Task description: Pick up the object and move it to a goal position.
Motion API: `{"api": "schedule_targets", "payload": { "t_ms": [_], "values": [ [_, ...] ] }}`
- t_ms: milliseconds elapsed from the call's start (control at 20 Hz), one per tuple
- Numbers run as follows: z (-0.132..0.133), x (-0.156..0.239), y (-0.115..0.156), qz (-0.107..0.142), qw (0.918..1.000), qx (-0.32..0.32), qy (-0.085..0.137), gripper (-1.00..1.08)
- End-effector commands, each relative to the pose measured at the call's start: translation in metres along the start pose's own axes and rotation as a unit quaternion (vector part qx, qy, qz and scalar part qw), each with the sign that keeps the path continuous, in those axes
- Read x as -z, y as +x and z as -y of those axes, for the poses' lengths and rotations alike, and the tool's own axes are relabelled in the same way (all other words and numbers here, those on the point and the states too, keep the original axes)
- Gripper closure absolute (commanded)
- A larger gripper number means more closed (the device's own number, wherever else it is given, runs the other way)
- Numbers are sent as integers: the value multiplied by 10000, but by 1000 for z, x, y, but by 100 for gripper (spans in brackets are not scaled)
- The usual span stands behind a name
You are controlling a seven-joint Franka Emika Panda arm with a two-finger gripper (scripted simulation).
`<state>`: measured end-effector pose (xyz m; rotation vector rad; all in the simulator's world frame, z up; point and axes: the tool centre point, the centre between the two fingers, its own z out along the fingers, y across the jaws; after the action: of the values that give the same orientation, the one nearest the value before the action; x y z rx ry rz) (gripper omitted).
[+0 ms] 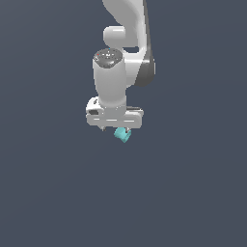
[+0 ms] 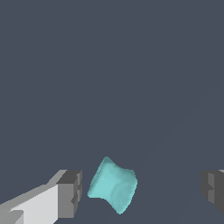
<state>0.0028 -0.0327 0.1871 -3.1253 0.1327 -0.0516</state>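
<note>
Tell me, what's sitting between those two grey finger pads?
The small teal block, seen in the wrist view. It sits nearer one pad; bare grey floor shows before the other pad. The gripper is open.

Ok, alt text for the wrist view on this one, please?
A small teal block sits between the open hand's two grey fingers, nearer one finger and touching neither. Behind it is only a plain dark grey surface.

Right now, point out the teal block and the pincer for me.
Teal block (image 2: 113, 186): wrist view, on the middle of its face.
Pincer (image 2: 140, 190): wrist view, midway between its two grey fingertips, which stand apart.
</note>
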Motion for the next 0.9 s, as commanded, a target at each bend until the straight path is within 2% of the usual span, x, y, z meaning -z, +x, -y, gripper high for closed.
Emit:
{"api": "schedule_targets", "payload": {
  "t_ms": [0, 150, 450, 850],
  "values": [
    [0, 0, 0, 0, 10000, 0, 0, -92],
    [-6, 2, 1, -7, 10000, -27, -13, -92],
    [-36, 11, 4, -40, 9998, -167, -75, -92],
    [-35, 11, 4, -39, 9998, -173, -74, -92]
  ]
}}
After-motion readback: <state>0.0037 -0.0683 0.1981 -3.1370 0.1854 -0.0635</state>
